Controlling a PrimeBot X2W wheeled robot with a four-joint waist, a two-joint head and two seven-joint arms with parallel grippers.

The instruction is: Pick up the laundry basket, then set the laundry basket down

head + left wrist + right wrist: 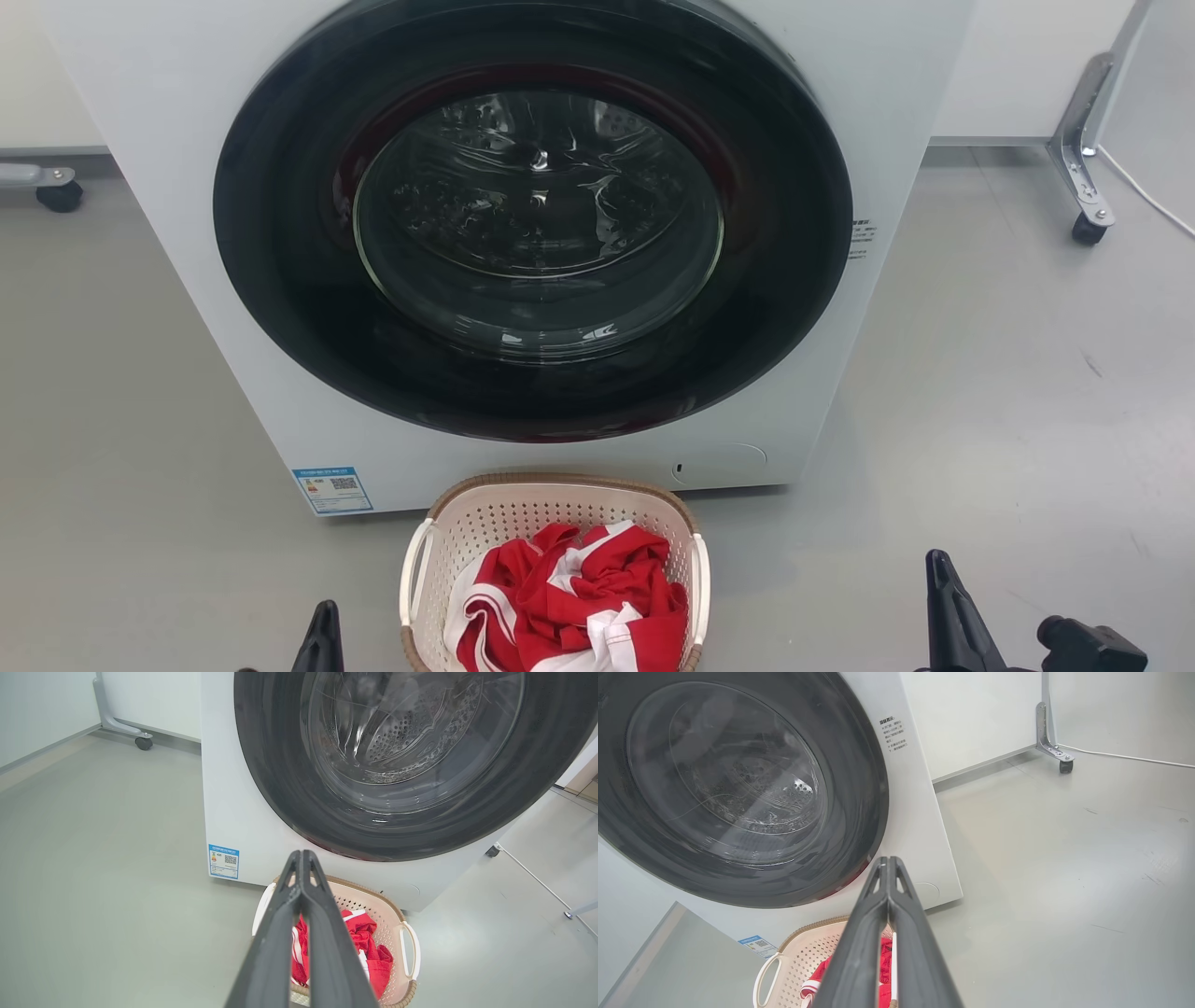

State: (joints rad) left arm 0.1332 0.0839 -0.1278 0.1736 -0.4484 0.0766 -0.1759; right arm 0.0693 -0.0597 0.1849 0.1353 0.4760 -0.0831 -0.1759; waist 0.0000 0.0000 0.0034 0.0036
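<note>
The laundry basket (523, 518) stands on the floor just in front of the washing machine, cream-white and perforated with a brown rim and white loop handles. A red and white garment (579, 597) lies bunched inside it. My left gripper (322, 621) sits low to the basket's left, and its fingers press together, shut on nothing, in the left wrist view (302, 855). My right gripper (938, 569) stays well right of the basket, fingers also shut and empty (887, 861). The basket (373, 900) shows behind the left fingers, and its handle side (794, 956) shows left of the right fingers.
A white front-loading washing machine (187, 140) with a closed dark round door (532, 215) rises right behind the basket. Wheeled metal legs stand at the back right (1083, 149) and back left (47, 182). A white cable (1148, 196) runs along the grey floor at the far right.
</note>
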